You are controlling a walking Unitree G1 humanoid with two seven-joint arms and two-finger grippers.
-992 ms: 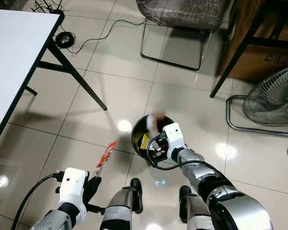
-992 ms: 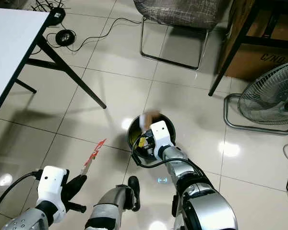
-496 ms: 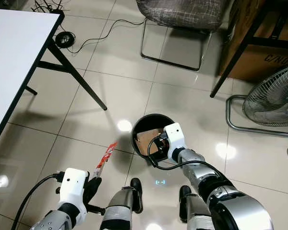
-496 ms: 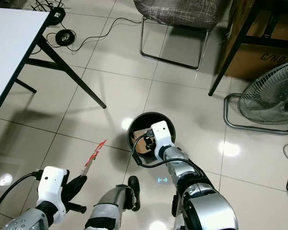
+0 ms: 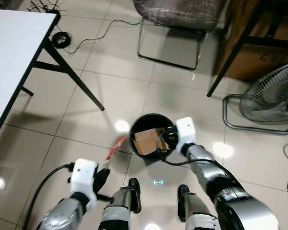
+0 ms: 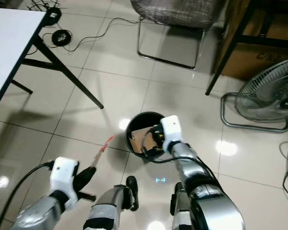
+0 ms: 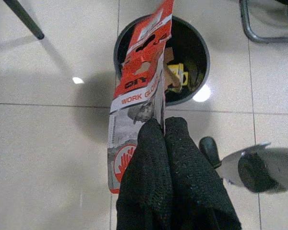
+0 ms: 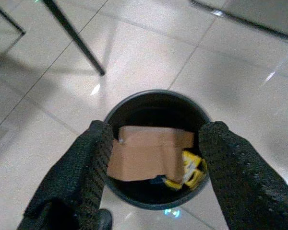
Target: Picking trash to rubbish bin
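A round black rubbish bin (image 5: 137, 125) stands on the tiled floor in front of my feet. A brown cardboard piece (image 8: 149, 152) and a yellow scrap (image 8: 191, 173) lie inside it. My right gripper (image 8: 156, 158) hangs open just above the bin, its fingers (image 8: 89, 167) spread wide with nothing between them. My left gripper (image 7: 162, 128) is shut on a flat red and white work-glove packet (image 7: 141, 81), low on my left. The packet (image 5: 114, 147) points up toward the bin's left rim.
A white table (image 5: 9, 57) on black legs stands at the left. A chair (image 5: 175, 19) is straight ahead, and a floor fan (image 5: 271, 96) and a dark frame with a cardboard box (image 5: 259, 57) are at the right. Cables (image 5: 62, 38) lie by the table.
The cardboard piece left my right gripper and dropped into the bin. The right arm drew a little to the right. The left gripper with the packet moved nearer the bin.
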